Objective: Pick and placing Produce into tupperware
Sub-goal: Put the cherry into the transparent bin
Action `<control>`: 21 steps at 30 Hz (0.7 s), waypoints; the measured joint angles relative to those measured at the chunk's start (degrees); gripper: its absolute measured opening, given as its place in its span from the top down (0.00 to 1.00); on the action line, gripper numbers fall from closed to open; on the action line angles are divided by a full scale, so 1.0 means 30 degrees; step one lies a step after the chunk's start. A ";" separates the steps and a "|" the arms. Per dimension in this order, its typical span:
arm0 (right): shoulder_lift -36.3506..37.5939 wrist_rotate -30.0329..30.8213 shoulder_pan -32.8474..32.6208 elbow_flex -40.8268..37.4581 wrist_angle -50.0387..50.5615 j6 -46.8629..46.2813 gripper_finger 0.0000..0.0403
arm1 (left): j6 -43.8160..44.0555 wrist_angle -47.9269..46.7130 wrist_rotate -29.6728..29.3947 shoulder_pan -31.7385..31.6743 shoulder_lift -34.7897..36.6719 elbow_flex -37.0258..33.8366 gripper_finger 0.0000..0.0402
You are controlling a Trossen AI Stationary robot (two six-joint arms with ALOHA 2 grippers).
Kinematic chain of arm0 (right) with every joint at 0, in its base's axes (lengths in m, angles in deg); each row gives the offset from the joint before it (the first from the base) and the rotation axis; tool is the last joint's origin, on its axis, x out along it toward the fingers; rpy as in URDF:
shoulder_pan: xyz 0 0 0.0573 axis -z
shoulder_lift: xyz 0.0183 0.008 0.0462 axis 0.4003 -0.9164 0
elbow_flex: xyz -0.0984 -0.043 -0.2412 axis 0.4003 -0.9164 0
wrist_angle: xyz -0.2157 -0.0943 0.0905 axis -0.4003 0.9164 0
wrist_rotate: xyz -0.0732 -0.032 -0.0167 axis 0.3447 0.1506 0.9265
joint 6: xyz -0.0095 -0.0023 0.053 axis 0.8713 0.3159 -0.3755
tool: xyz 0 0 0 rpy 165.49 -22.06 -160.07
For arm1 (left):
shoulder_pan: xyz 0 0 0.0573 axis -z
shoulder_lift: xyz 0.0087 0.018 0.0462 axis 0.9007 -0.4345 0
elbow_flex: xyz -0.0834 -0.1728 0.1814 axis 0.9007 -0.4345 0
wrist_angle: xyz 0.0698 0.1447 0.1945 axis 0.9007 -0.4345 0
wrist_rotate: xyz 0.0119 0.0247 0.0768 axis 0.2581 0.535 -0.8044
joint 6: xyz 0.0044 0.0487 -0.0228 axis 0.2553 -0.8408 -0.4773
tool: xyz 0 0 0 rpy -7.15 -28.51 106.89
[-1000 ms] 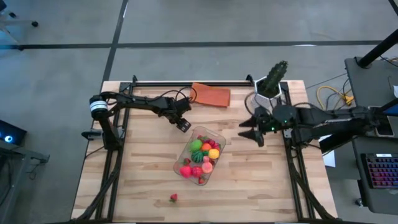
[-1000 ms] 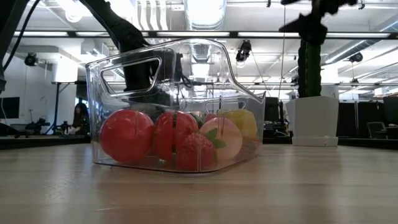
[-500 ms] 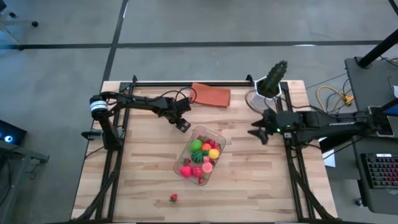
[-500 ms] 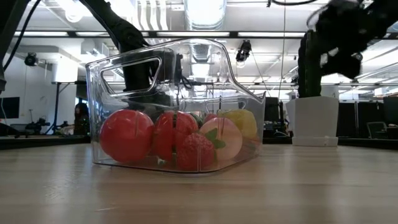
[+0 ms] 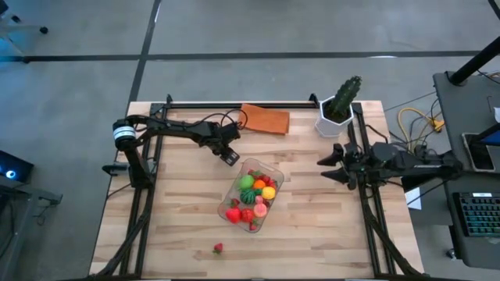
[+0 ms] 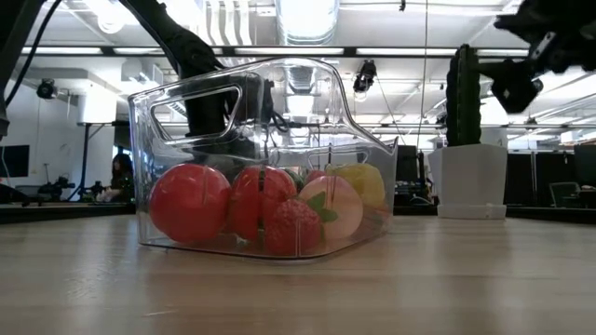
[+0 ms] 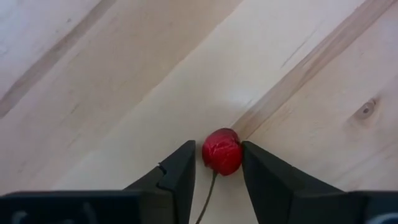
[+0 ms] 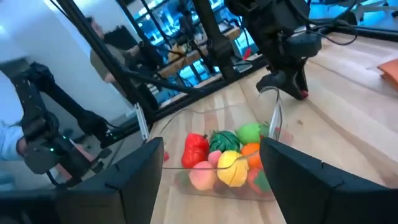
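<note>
Now left gripper (image 7: 219,163) closes on cherry (image 7: 222,151) beside tub (image 5: 251,193); right gripper (image 5: 326,168) spread wide, well apart.

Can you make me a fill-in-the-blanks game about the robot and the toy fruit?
1. The left gripper has a small ____ cherry between its fingers.
2. The tupperware sits on the ____ table.
3. One strawberry lies ____ the tupperware, on the table.
4. The cactus stands in a ____ pot.

Missing words: red; wooden; outside; white
</note>
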State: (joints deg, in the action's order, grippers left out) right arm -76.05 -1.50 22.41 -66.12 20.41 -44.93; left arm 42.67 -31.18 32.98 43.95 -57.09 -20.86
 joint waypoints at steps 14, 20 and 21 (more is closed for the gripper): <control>0.2650 0.0303 0.0000 -0.3814 -0.1948 -0.1228 0.36 | -0.0007 -0.0472 0.0002 0.0007 0.0000 -0.0073 0.72; 0.1853 0.0354 0.0000 -0.3821 -0.1921 -0.1255 0.36 | -0.0007 -0.0648 0.0000 0.0014 0.0000 -0.0081 0.73; 0.1734 0.0348 0.0000 -0.3821 -0.1977 -0.1496 0.36 | -0.0007 -0.0676 -0.0007 0.0015 0.0000 -0.0060 0.74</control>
State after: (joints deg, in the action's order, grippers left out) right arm -70.85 -0.45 22.41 -77.59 14.48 -49.41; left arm 42.65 -33.21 32.96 43.99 -57.09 -21.03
